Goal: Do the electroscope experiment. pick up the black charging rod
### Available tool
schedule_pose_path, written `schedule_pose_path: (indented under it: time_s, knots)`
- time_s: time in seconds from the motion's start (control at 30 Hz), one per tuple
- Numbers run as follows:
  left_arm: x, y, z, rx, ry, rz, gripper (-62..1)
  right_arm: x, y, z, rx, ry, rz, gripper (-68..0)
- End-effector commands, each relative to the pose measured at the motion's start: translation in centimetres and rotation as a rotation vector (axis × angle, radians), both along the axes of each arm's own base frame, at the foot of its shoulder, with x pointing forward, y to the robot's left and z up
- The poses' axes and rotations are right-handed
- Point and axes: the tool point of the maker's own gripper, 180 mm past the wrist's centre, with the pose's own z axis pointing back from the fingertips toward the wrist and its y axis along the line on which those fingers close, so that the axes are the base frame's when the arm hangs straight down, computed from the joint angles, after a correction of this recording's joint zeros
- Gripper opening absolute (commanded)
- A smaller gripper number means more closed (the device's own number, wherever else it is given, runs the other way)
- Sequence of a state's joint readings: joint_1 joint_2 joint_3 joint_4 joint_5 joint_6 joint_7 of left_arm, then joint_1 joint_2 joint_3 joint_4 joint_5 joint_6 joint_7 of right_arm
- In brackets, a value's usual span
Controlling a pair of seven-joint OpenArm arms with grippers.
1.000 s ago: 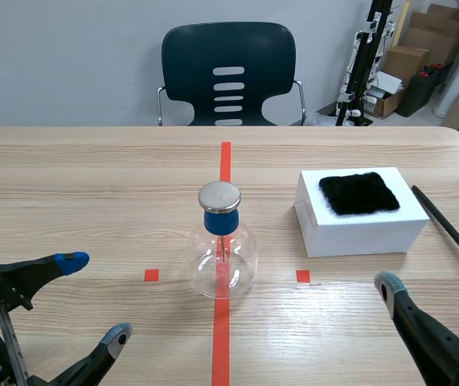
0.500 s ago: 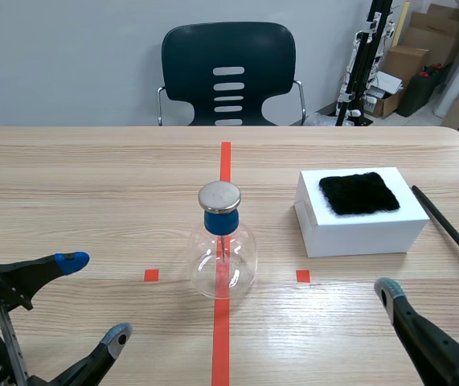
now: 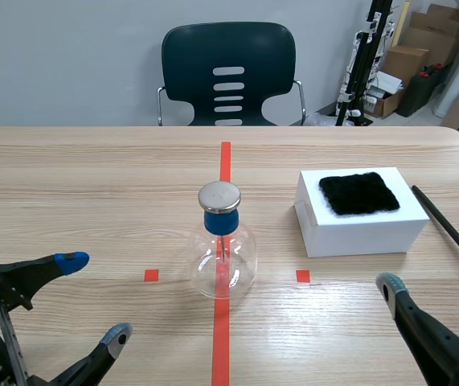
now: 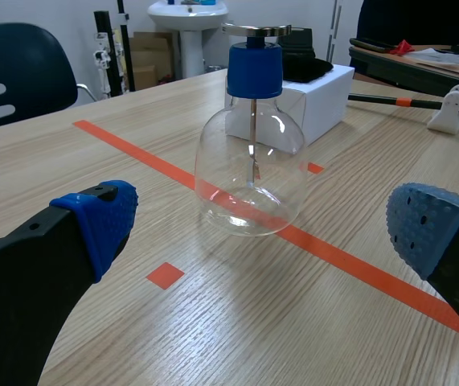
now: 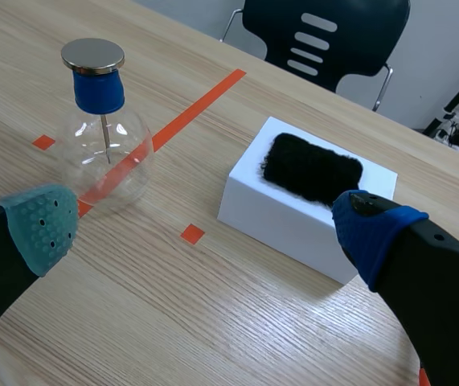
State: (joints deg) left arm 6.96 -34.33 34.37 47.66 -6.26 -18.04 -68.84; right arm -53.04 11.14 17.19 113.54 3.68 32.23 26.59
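Note:
The black charging rod [image 3: 448, 227] lies flat on the table to the right of the white box [image 3: 358, 229]. In the left wrist view the rod [image 4: 378, 100] shows an orange band behind the box. My right gripper [image 3: 436, 249] hovers open over the table beside the rod, touching nothing. In the right wrist view the gripper [image 5: 209, 225] has its fingers spread wide, and the blue one hides most of the rod. My left gripper [image 3: 95, 297] is open and empty at the near left. The glass electroscope flask [image 3: 223, 257] stands on the red centre line.
A black fur cloth [image 3: 358, 193] rests on top of the white box. A dark chair [image 3: 227, 72] stands behind the table's far edge. A small white stand [image 4: 450, 108] sits near the rod's near end. The table edge is close to the rod on the right.
The right gripper has barely shifted near the rod. The left arm, flask, box and rod are as before.

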Motion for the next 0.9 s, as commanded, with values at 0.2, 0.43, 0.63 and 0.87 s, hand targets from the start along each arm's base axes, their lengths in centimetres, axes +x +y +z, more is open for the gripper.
schedule_pose_path:
  time_s: [0.2, 0.43, 0.63, 0.87]
  knots:
    - [0.4, 0.1, 1.0, -0.018, -0.03, -0.001, 1.4, 2.6, -1.0, 1.5, -0.182, 0.035, -0.045, 0.4]
    - [0.4, 0.1, 1.0, -0.018, -0.03, -0.001, 1.4, 4.1, -2.8, 0.7, -0.288, 0.148, -0.132, 0.4]
    - [0.4, 0.1, 1.0, -0.018, -0.03, -0.001, 1.4, 5.9, -4.2, 0.4, -0.344, 0.225, -0.19, 0.4]
    - [0.4, 0.1, 1.0, -0.018, -0.03, -0.001, 1.4, 7.9, -4.7, -0.9, -0.378, 0.348, -0.214, 0.4]
